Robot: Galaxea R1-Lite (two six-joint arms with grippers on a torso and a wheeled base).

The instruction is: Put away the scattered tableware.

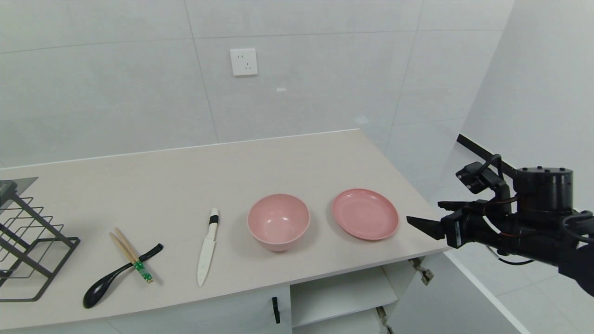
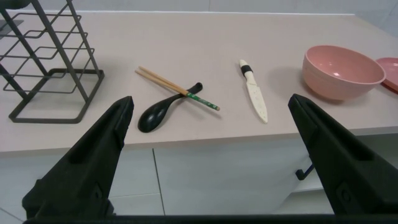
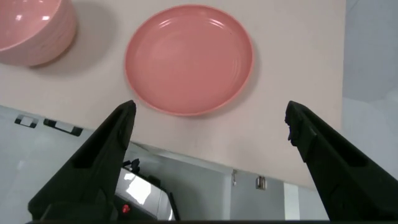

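Note:
On the beige counter (image 1: pixel 176 181) lie, from left to right, a pair of wooden chopsticks (image 1: pixel 132 253) (image 2: pixel 177 87) crossing a black spoon (image 1: pixel 111 278) (image 2: pixel 158 114), a white knife (image 1: pixel 207 248) (image 2: pixel 254 92), a pink bowl (image 1: pixel 278 221) (image 2: pixel 342 71) (image 3: pixel 31 28) and a pink plate (image 1: pixel 365 213) (image 3: pixel 188 59). My right gripper (image 1: pixel 424 213) (image 3: pixel 210 107) is open and empty, just off the counter's right end, close to the plate. My left gripper (image 2: pixel 209 99) is open and empty, out in front of the counter's front edge, facing the spoon and chopsticks.
A dark wire dish rack (image 1: pixel 28 241) (image 2: pixel 50 62) stands at the counter's left end. Below the counter, an open cabinet shelf (image 1: pixel 338 292) sits under the bowl and plate, beside a door with a black handle (image 1: pixel 275 310). A tiled wall backs the counter.

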